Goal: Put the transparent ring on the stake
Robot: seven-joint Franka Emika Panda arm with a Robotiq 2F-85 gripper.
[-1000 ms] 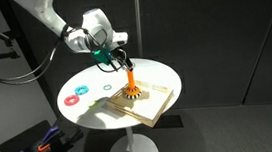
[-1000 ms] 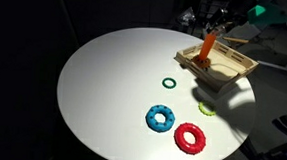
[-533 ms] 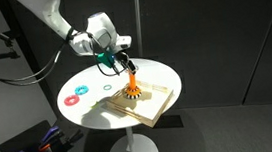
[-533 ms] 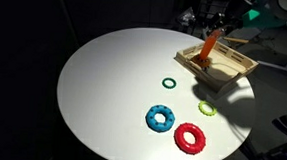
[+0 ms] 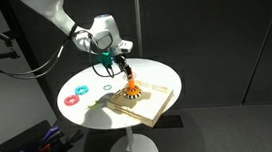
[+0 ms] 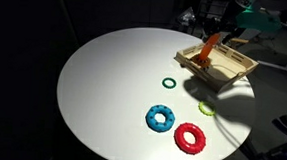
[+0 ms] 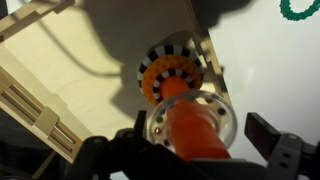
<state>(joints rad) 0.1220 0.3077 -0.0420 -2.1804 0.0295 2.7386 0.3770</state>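
Ring (image 7: 222, 112) around stake (image 7: 180, 118), gripper (image 7: 198, 135) partly cropped

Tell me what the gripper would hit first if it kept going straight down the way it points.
Most likely the stake: in the wrist view its orange tip sits straight ahead of the gripper, with the transparent ring around it. The wooden board lies beyond. Depth is unclear.

both exterior views overlook the table (image 6: 103, 88), wrist view close above the stake (image 7: 196, 132)
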